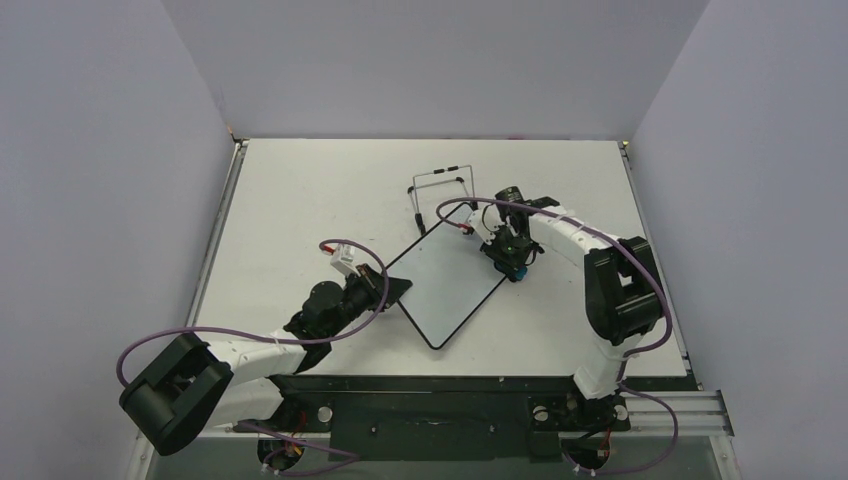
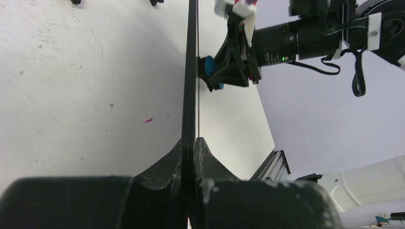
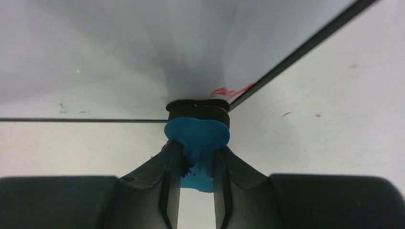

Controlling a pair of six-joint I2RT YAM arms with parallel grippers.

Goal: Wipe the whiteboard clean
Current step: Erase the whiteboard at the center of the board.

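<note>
The whiteboard (image 1: 445,290), white with a thin black frame, lies diagonally at mid-table. My left gripper (image 1: 398,290) is shut on its left corner. In the left wrist view the board's black edge (image 2: 191,71) runs straight up from between those clamped fingers (image 2: 210,160). My right gripper (image 1: 510,262) is shut on the blue eraser (image 1: 517,275) at the board's right corner. In the right wrist view the eraser (image 3: 197,131) presses its black pad on the board (image 3: 119,57) just inside that corner, beside a small red mark (image 3: 231,91).
A grey wire stand (image 1: 440,190) stands just behind the board. Grey walls enclose the table on three sides. The table top (image 1: 300,200) carries faint scuffs and a tiny pink speck (image 2: 148,120).
</note>
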